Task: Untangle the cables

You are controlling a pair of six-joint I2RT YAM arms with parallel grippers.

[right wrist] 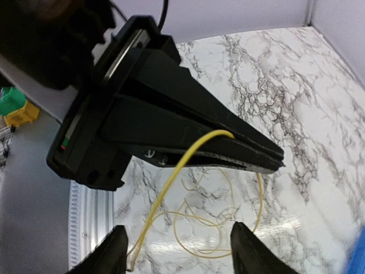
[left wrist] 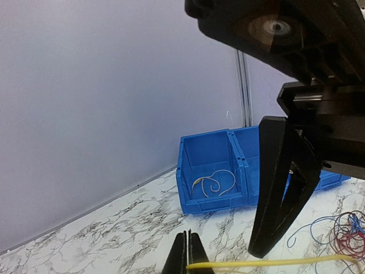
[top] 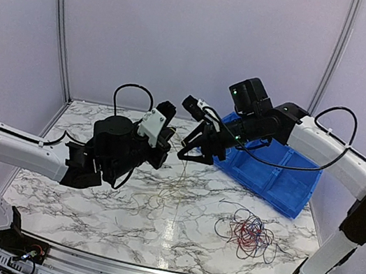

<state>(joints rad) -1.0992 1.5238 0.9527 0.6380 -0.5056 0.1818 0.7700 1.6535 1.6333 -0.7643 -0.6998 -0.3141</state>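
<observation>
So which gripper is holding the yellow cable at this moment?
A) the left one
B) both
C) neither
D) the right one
A: the left gripper is shut on the yellow cable, while the right gripper stands open.

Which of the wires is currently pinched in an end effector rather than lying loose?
The yellow wire: the shut left end effector pinches it. The red and blue bunch lies loose on the table, and another pale strand sits in the blue bin.
</observation>
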